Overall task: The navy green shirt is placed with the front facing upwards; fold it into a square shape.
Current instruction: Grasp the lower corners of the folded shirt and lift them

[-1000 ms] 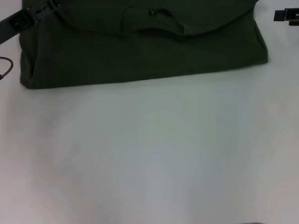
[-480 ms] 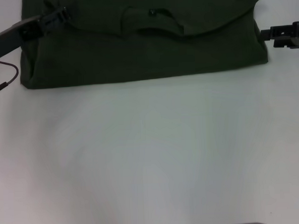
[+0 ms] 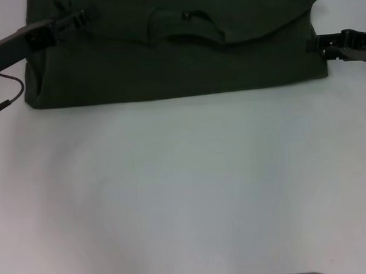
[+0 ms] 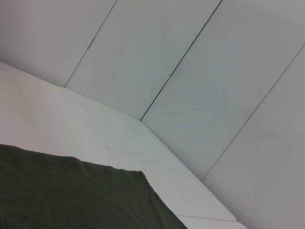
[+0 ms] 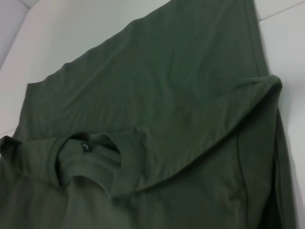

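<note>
On the table (image 3: 185, 191), both tools flank the folded navy green shirt (image 3: 168, 65).

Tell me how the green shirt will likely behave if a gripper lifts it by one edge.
The navy green shirt will probably sag and drape: its folded layers lie flat with soft, wavy edges near the collar. It likely unfolds when raised by one point, since the layers only rest loosely on each other. It should neither roll nor break.

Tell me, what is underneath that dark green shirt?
The navy green shirt lies folded on a white table, which shows bare all around it. Its collar part lies on top; the layers and table beneath are covered, so anything under there cannot be seen.
</note>
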